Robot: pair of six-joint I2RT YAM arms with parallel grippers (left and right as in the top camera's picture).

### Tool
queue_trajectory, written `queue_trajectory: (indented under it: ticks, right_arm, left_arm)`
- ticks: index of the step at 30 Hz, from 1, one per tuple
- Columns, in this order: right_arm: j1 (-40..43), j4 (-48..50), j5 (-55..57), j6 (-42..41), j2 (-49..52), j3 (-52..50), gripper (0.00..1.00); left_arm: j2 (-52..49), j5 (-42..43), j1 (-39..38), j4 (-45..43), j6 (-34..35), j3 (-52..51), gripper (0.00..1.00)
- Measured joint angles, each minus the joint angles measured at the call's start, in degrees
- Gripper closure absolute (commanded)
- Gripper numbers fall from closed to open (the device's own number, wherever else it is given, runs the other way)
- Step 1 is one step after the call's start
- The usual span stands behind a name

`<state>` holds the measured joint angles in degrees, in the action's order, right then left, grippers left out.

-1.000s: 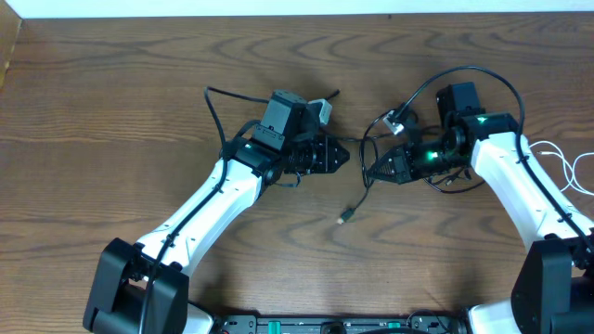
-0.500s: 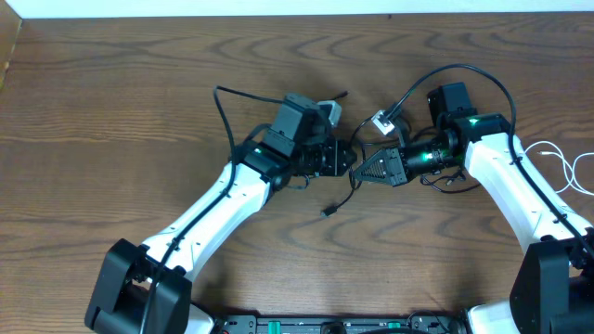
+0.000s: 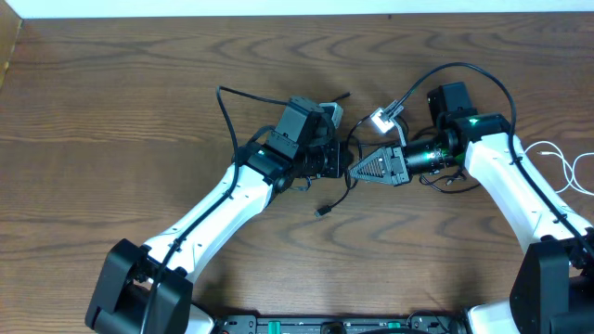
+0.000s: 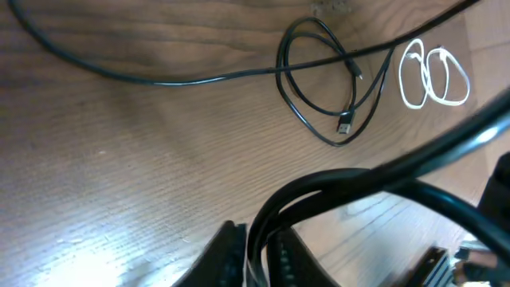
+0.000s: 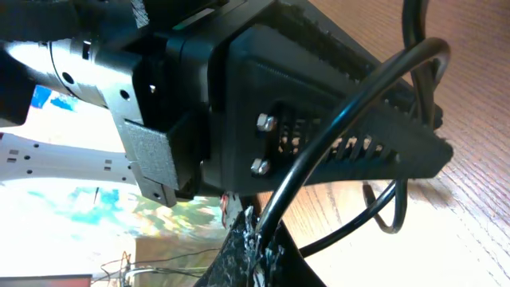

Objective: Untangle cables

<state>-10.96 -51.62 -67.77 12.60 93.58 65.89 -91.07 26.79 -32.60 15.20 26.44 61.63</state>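
My left gripper point(image 3: 343, 164) and right gripper point(image 3: 355, 173) meet tip to tip at the table's middle. Both are shut on the same thin black cable point(image 3: 336, 197). Its free end with a small plug point(image 3: 322, 211) hangs down to the wood. In the left wrist view the jaws point(image 4: 256, 257) pinch this cable point(image 4: 319, 185). In the right wrist view the jaws point(image 5: 256, 239) pinch it point(image 5: 358, 102), with the left gripper's body point(image 5: 319, 104) right in front. A second black cable point(image 4: 319, 80) lies coiled on the table. A white cable point(image 4: 434, 76) lies in two loops beside it.
The white cable also shows at the overhead view's right edge point(image 3: 575, 169), beside the right arm point(image 3: 510, 181). Dark cable loops point(image 3: 445, 183) lie under the right wrist. The left arm point(image 3: 223, 199) crosses the front left. A light wall edge point(image 3: 278, 7) runs along the back.
Both grippers have closed in on each other, the left moving right and the right moving left. The cable's hanging plug end has shifted left.
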Motion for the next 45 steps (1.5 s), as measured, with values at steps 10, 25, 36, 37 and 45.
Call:
queue_trajectory:
  ticks: [10,25,36,37,45]
  right_arm:
    - [0.0,-3.3,11.0,-1.9,0.0,0.0,0.99]
    - [-0.3,-4.7,42.5,-11.2,0.0,0.0,0.99]
    - [-0.3,-2.8,38.8,-11.8,0.0,0.0,0.99]
    - [-0.3,-2.6,36.4,-11.2,0.0,0.0,0.99]
    - [-0.3,-1.5,26.7,-9.8,0.0,0.0,0.99]
  left_arm:
    - [0.0,0.0,0.0,0.0,-0.4,0.0,0.93]
    - [6.4,18.1,-0.2,-4.8,7.6,-0.1,0.93]
    - [6.6,20.7,-0.1,-3.8,7.5,0.0,0.68]
    - [6.6,18.6,-0.1,-1.2,6.4,0.0,0.63]
    - [6.3,-0.9,-0.1,7.3,1.8,0.0,0.59]
